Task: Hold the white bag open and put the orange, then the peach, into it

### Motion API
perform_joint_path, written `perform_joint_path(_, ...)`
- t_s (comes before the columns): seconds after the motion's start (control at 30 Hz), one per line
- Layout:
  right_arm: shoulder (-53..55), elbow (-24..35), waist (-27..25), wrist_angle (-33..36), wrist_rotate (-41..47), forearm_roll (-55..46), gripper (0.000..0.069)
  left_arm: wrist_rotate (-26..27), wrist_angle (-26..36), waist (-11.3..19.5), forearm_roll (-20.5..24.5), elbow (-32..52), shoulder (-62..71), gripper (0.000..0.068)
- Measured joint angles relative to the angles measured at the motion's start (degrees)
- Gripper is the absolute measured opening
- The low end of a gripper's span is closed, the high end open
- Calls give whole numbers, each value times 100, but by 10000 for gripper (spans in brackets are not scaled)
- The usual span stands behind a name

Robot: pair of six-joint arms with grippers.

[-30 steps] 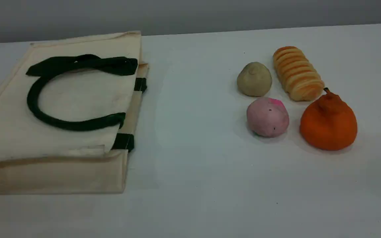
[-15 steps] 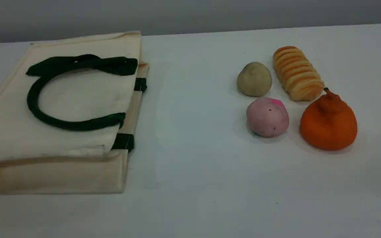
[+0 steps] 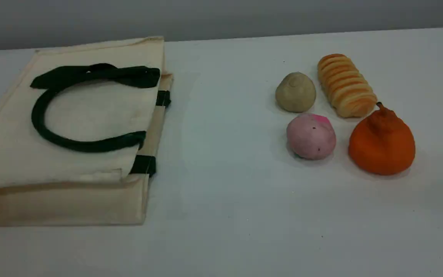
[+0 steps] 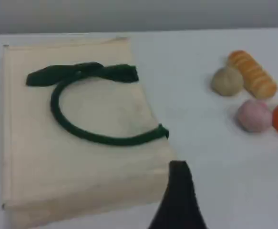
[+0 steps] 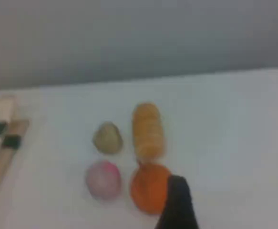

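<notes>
The white bag (image 3: 71, 127) lies flat and closed across the left half of the scene view, its upper edge near the table's far edge, its mouth facing right toward the foods; the dark green handle (image 3: 71, 144) loops on its top panel, which suggests the easiest thing to lift to open the mouth. The table (image 3: 225, 200) leaves a wide bare strip through the middle of the frame, giving room to carry fruit across. At right of centre the foods cluster close: the orange (image 3: 382, 140) at lower right, just beside the bread roll (image 3: 345, 84) above it; the peach (image 3: 311, 136) left of the orange, with a narrow gap; the tan lump (image 3: 295, 92) above the peach. Neither arm shows in the scene view. Each wrist view shows one dark fingertip, the left gripper (image 4: 179, 198) above the bag's near corner, the right gripper (image 5: 177, 200) near the orange; both appear spread wide and hold nothing.
</notes>
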Motion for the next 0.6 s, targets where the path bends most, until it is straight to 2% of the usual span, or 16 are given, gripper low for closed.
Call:
perform_joint_path(0.2,1232,-49,0,-913,-758,681,491,-8,-949,0,21,-277,1508,505)
perform_joint_path(0.33,2171,-55,0,-1524,-1284,1256,491,-38,-1611,0,258,-650,2647,505)
perform_joint_path(0.5,3495,-263,0,-2046,-2371,2345,491,-345,-2389,6,550,-1123,4222,505)
perform_joint_path(0.6,4212,-402,0,-2276,-3111,3090,491,-462,-2532,6,587,-1387,5145,505)
